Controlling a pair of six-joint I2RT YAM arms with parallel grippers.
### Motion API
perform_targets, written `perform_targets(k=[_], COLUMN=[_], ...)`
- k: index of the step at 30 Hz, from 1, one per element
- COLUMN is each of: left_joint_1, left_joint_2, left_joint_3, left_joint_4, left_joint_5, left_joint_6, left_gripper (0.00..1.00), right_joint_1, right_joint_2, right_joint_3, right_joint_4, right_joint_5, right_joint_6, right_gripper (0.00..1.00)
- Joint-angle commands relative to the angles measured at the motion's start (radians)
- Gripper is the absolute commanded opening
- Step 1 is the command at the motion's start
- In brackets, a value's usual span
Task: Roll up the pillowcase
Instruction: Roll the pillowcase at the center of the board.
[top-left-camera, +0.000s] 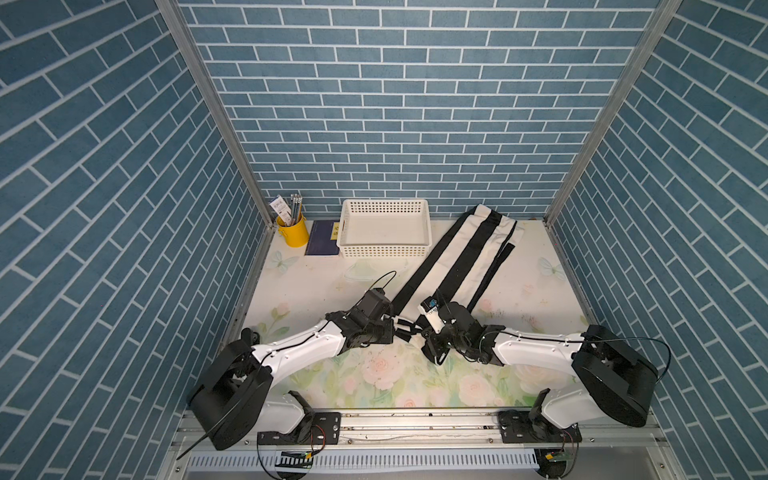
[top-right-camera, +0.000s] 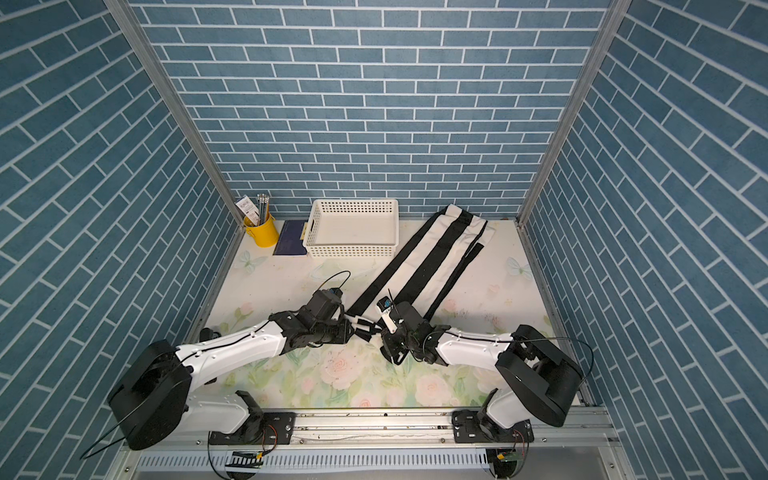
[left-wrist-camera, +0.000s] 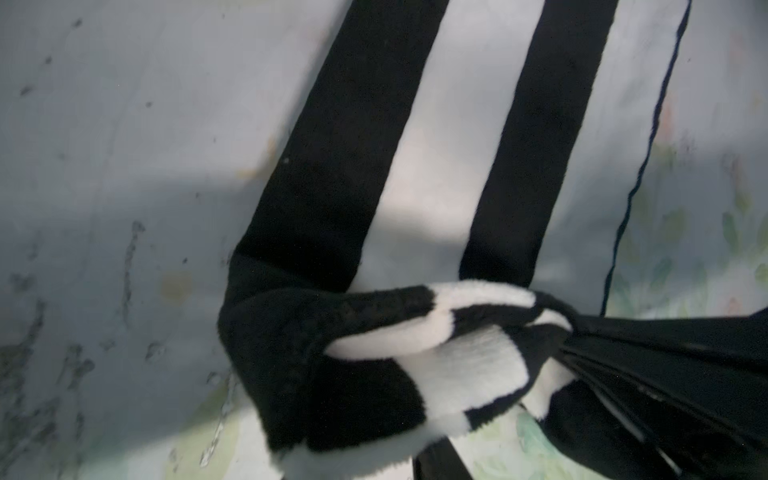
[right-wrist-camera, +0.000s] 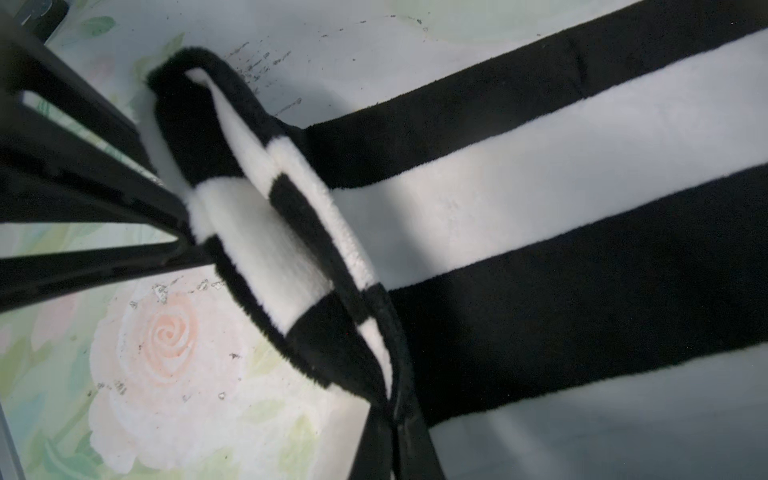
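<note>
The pillowcase (top-left-camera: 451, 257) (top-right-camera: 409, 264), black and cream striped, lies flat and slants from the back right corner toward the middle of the floral table. Its near end is turned over into a thick fold (left-wrist-camera: 374, 365) (right-wrist-camera: 257, 232). My left gripper (top-left-camera: 405, 326) (top-right-camera: 365, 326) reaches in from the left. Its black fingers (right-wrist-camera: 104, 195) come together on one end of that fold, and the cloth covers the jaws in the left wrist view. My right gripper (top-left-camera: 422, 332) (top-right-camera: 380, 332) (right-wrist-camera: 395, 415) is shut on the fold's other end and shows as a dark shape (left-wrist-camera: 665, 374).
A white plastic basket (top-left-camera: 384, 249) (top-right-camera: 351, 249) stands at the back, just left of the pillowcase. Beside it lie a dark blue notebook (top-left-camera: 322, 243) and a yellow cup (top-left-camera: 293, 235) of pens. Blue brick walls close in three sides, and a metal rail (top-left-camera: 415, 424) runs along the front.
</note>
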Motion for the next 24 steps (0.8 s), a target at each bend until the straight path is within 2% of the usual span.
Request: perform_targets(k=[1,7,8,9,10,11,12,17,21,24], left_joint_1=[-0.006,-0.006,-0.005,-0.005,-0.005,-0.005,-0.005,-0.004,-0.004,-0.004], left_joint_2=[0.045,0.155,0.168,0.18,0.191,0.201,0.211,0.258,0.288,0.299], left_joint_3=[0.072,0.106,0.109,0.112,0.115,0.12,0.123,0.133,0.154,0.164], left_joint_4=[0.052,0.101,0.105,0.11,0.114,0.114,0.118,0.128,0.124,0.116], left_joint_5=[-0.042,-0.045,-0.044,-0.048,-0.05,-0.052,-0.052,-0.052,-0.052,-0.059], left_joint_6=[0.013,0.002,0.003,0.004,0.004,0.003,0.004,-0.004,-0.013,-0.017], left_gripper=[0.34,0.33,0.33,0.33,0.33,0.32,0.32,0.32,0.32,0.32], right_joint_1=[-0.008,-0.01,-0.009,-0.01,-0.01,-0.01,-0.009,0.01,0.073,0.092], right_joint_2=[0.011,-0.003,-0.011,-0.021,-0.029,-0.041,-0.055,-0.115,-0.154,-0.141], right_joint_3=[-0.003,-0.009,-0.01,-0.007,-0.004,0.002,0.008,0.027,0.04,0.042], right_joint_4=[0.009,0.002,-0.004,-0.014,-0.026,-0.047,-0.069,-0.211,-0.297,-0.324], right_joint_5=[-0.001,0.011,0.016,0.023,0.033,0.042,0.046,0.088,0.145,0.156], right_joint_6=[0.026,0.025,0.022,0.02,0.018,0.014,0.01,0.006,0.009,0.015], right_gripper=[0.0,0.0,0.11,0.29,0.43,0.53,0.57,0.66,0.7,0.71])
